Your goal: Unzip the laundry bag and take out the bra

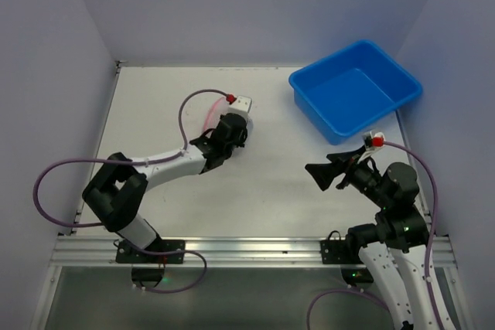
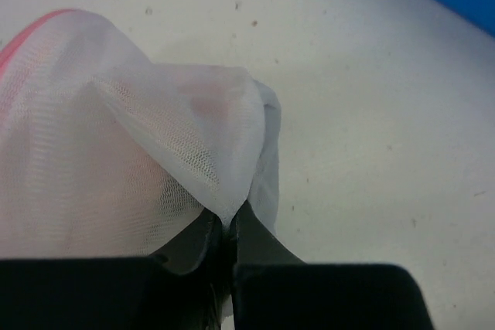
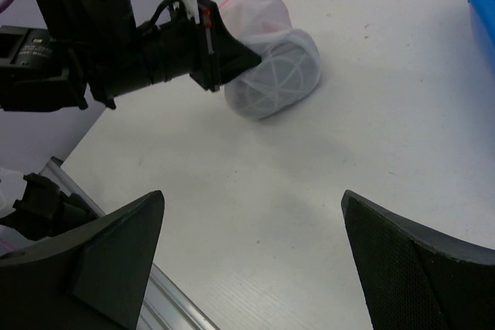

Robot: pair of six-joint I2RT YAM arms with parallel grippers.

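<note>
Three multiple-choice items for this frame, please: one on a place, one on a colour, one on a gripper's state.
1. Where is the tub on the table?
A. far right corner
B. far left corner
C. between the arm bases

2. What colour is the trim on the laundry bag?
A. green
B. pink
C. black

3. What is the left gripper doing?
A. hanging open above the bag
B. pinching the bag's mesh, shut
C. reaching into the tub

Key:
1 A: the top view shows it at the far right.
2 B: a pink edge shows in the left wrist view.
3 B: the mesh is nipped between the closed jaws.
</note>
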